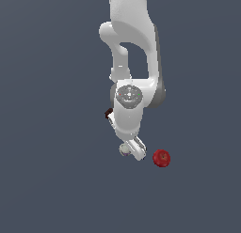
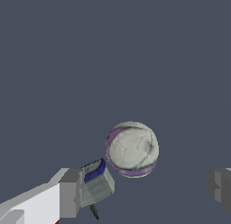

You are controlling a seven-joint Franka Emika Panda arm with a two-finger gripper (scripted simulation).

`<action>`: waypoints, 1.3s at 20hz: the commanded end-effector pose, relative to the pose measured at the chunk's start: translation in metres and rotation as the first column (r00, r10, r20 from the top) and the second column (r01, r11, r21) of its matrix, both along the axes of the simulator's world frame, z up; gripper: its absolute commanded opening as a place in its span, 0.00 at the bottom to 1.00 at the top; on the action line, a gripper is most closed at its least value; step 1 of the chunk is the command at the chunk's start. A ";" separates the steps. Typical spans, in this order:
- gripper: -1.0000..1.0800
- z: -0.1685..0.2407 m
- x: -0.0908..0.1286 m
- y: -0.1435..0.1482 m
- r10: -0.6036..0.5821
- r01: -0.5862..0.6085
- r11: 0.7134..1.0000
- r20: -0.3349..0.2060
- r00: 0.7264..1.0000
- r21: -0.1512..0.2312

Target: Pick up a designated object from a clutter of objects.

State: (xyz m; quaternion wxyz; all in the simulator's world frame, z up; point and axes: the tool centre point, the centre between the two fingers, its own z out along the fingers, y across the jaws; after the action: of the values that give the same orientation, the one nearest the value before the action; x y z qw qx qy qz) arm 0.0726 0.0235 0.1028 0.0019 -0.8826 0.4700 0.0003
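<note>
Spread wide, tool [image 2: 144, 191] fingers [image 2: 70, 193] flank the whitish ball [image 2: 132, 149] without touching, blue-and-white box [image 2: 96, 180] beside.

From the exterior view my arm's in the way of most of the clutter: the whitish ball [image 1: 124, 149] only peeks out beside the claw [image 1: 133, 150], and the dark brown block [image 1: 108, 113] is just a sliver at the wrist's edge. I can't spot the blue-and-white box [image 2: 96, 181] there at all. On the wrist view that box is partly behind one finger [image 2: 71, 193], and the other finger [image 2: 220, 187] gets cut off by the frame edge. Ball's markings are clear enough to make out.
</note>
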 end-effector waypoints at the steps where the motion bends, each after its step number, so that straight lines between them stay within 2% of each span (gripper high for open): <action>1: 0.96 -0.008 0.001 0.001 -0.029 0.029 1.000 0.000 1.000 -0.002; 12: 0.96 -0.019 0.000 0.002 -0.055 0.055 0.998 -0.002 0.998 -0.003; 21: 0.96 -0.059 -0.001 0.002 -0.059 0.059 0.998 -0.001 0.998 -0.004; 26: 0.96 -0.066 0.001 0.002 -0.060 0.060 0.998 -0.001 0.998 -0.004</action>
State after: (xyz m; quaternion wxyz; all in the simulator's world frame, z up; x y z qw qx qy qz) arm 0.0723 0.0254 0.0376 -0.0005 -0.8683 0.4961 0.0007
